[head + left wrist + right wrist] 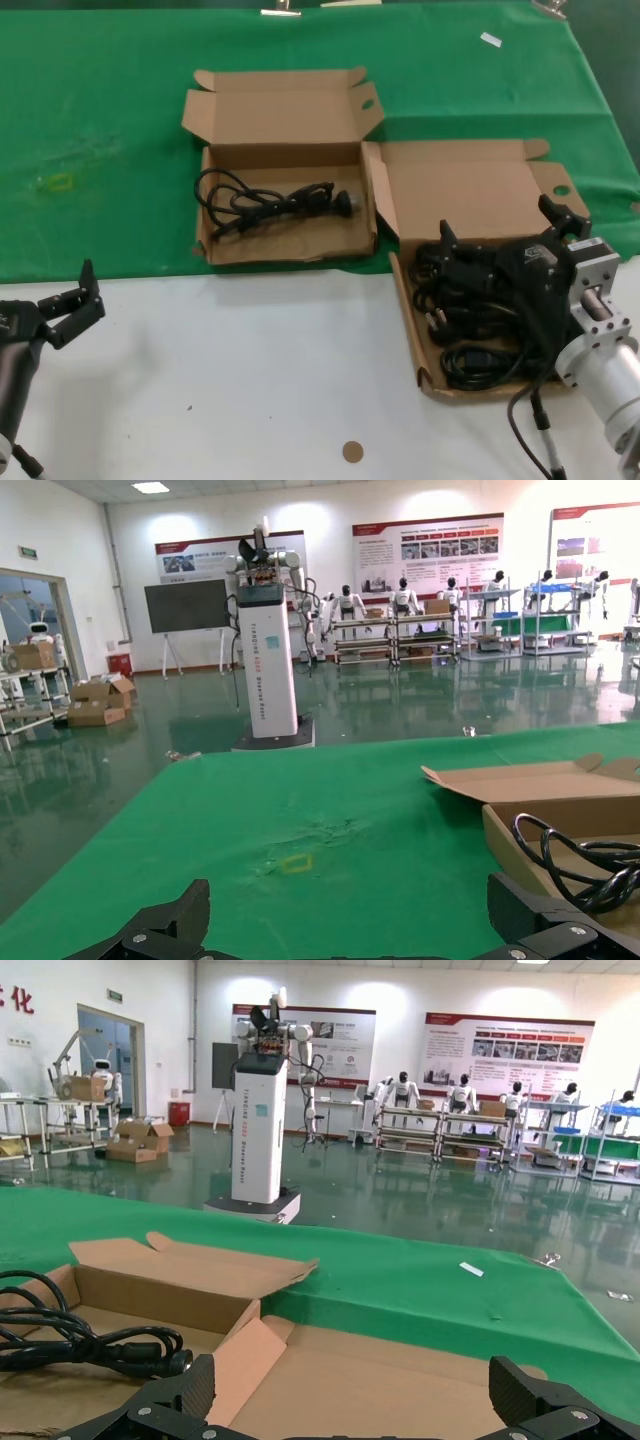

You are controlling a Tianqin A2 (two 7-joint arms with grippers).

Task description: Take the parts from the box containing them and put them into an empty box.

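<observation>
Green-clothed worktop [110,130]: my right gripper [500,240], fingers spread, over the cord pile [475,320]; should descend centred on one loop. Left gripper [72,300] released, idle near-left.

Worktop [250,360]: white at the near side, green cloth [100,120] behind.

Left box [285,175]: cardboard, flaps open, lying on the cloth at its near edge. Holds one black cord [270,205], loosely looped.

Right box [470,190]: cardboard, open, just beside the left box and reaching onto the white. Near half filled with a heap of black cords [470,335].

Right hand [500,235]: above that heap, fingers spread.

Left hand [75,300]: over the white at the left edge, fingers apart.

Brown disc [352,451]: on the white, near front edge.
</observation>
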